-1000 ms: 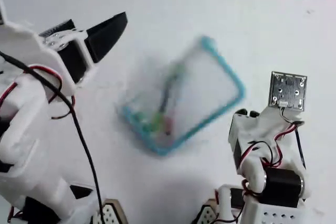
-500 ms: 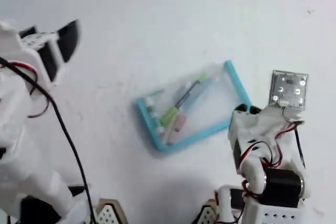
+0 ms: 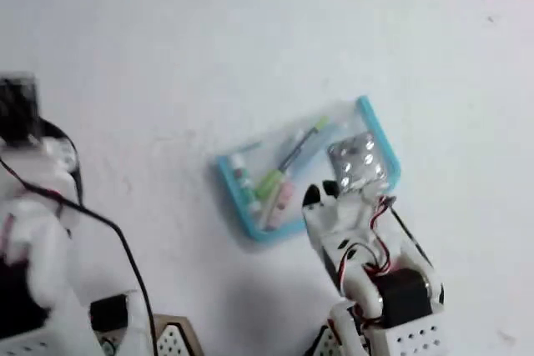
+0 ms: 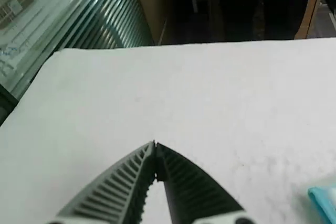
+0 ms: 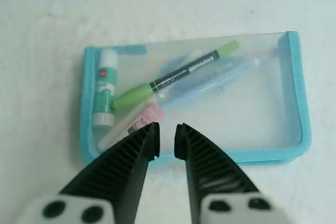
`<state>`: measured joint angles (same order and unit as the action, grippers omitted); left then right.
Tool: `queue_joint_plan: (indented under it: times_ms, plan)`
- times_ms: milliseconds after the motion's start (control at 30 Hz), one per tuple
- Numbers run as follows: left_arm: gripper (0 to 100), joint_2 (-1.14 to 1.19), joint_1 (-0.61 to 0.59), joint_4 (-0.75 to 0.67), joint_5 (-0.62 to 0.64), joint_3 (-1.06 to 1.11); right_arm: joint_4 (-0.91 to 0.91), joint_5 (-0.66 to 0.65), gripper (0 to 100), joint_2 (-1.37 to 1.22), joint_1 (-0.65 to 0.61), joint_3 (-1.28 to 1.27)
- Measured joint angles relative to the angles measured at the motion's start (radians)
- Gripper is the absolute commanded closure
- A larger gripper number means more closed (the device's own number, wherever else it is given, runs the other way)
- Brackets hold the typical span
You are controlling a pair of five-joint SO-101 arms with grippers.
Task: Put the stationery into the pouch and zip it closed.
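While pen (image 5: 173,77) print is unreadable, right gripper (image 5: 165,135) hangs slightly parted over the pouch (image 5: 297,93); left gripper (image 4: 155,153) pressed together

Pen (image 5: 184,72) lettering, glue stick (image 5: 105,90) label — neither legible.

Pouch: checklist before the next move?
1. Stationery inside the pouch: ok. The green pen and glue stick show through its clear face.
2. Pouch flat on the table: ok.
3. Zip closed: cannot tell.
4. Right claw lined up: ok. It is at the pouch's long edge, slightly open, holding nothing.
5. Left claw out of the way: ok. It is shut, over bare table, apart from the pouch.
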<state>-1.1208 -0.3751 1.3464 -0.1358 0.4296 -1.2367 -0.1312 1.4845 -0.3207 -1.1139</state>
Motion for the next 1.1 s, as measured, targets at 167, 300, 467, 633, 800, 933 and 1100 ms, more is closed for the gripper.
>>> queue_joint_plan:
  times_ms: [167, 300, 467, 633, 800, 933, 1100]
  plan:
    - [98, -0.304, 0.028, -0.315, -0.002, 0.531, 0.037, -0.121, 93.7, 0.229, -0.003, -0.169]
    - [98, -0.525, 0.066, -0.446, -0.002, 0.844, 0.044, -0.112, 93.7, 0.298, 0.009, -0.206]
    - [98, -0.680, 0.100, -0.459, -0.002, 1.056, 0.044, -0.092, 93.7, 0.310, 0.097, -0.298]
    - [98, -0.677, 0.100, -0.459, -0.002, 1.142, 0.044, -0.091, 93.7, 0.310, 0.166, -0.427]
    - [98, -0.678, 0.100, -0.460, -0.002, 1.261, 0.044, -0.091, 93.7, 0.308, 0.242, -0.555]
    - [97, -0.678, 0.101, -0.446, -0.002, 1.267, 0.044, -0.089, 93.7, 0.308, 0.305, -0.566]
    - [97, -0.678, 0.101, -0.414, -0.002, 1.267, 0.044, -0.087, 93.6, 0.308, 0.330, -0.566]
